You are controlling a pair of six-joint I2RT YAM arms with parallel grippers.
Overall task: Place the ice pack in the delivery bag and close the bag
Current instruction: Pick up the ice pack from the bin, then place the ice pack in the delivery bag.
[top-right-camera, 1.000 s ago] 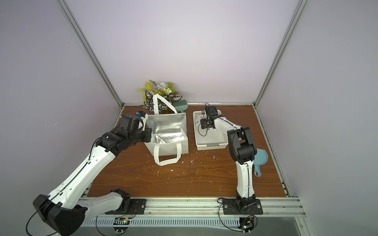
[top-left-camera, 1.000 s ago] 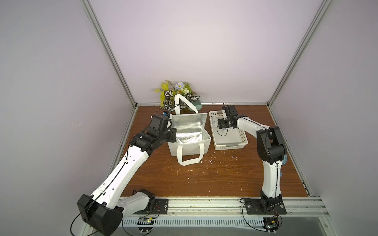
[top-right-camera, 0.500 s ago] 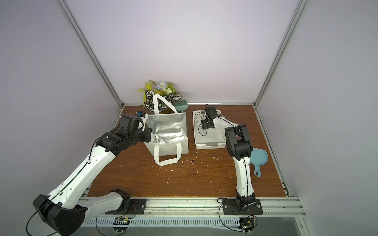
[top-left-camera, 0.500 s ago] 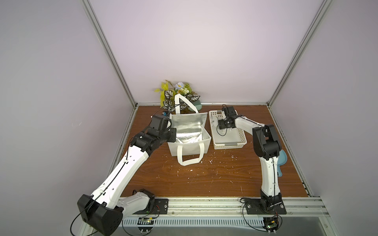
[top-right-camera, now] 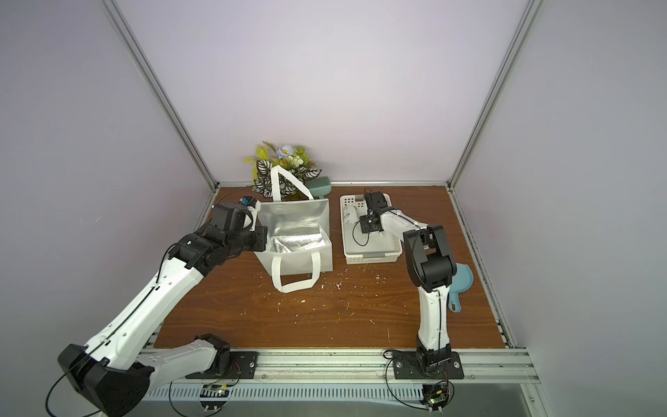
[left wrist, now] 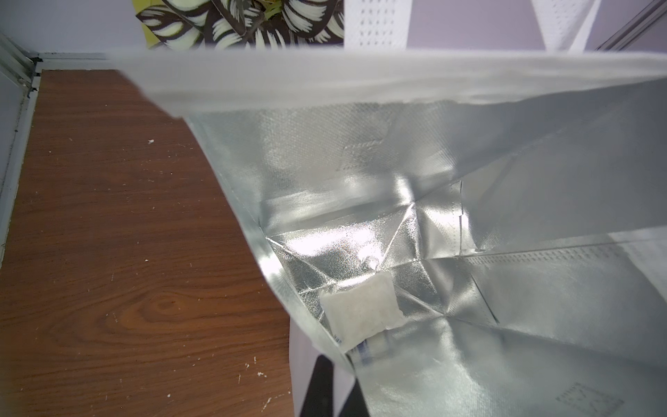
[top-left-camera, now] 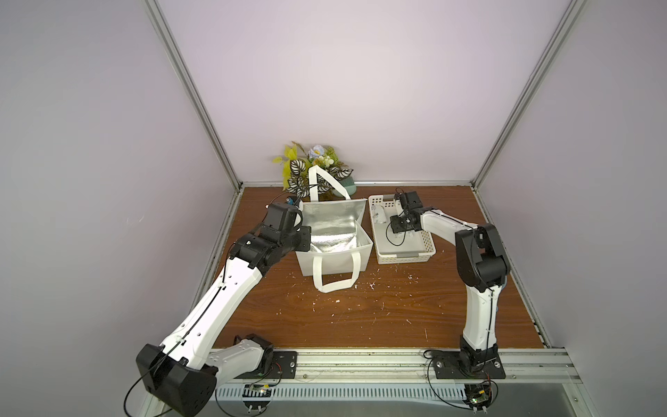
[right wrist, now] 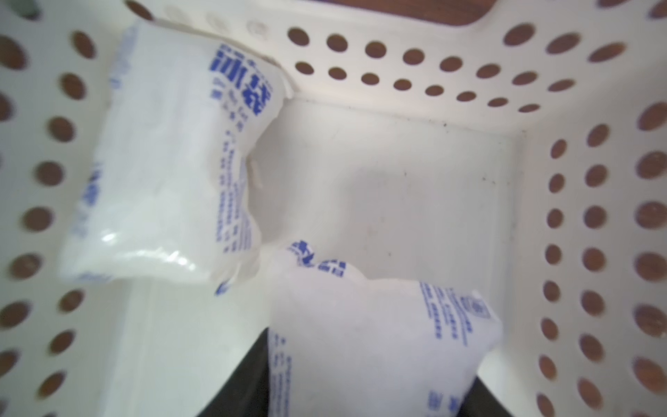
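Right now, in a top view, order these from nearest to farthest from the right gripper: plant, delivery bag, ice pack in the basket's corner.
From the right gripper:
1. Ice pack, far corner of the basket.
2. Delivery bag, beside the basket.
3. Plant, behind the bag, at the back.

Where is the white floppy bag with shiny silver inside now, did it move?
No. The white foil-lined delivery bag stays put, the same narrow gap from the white perforated plastic basket beside it.
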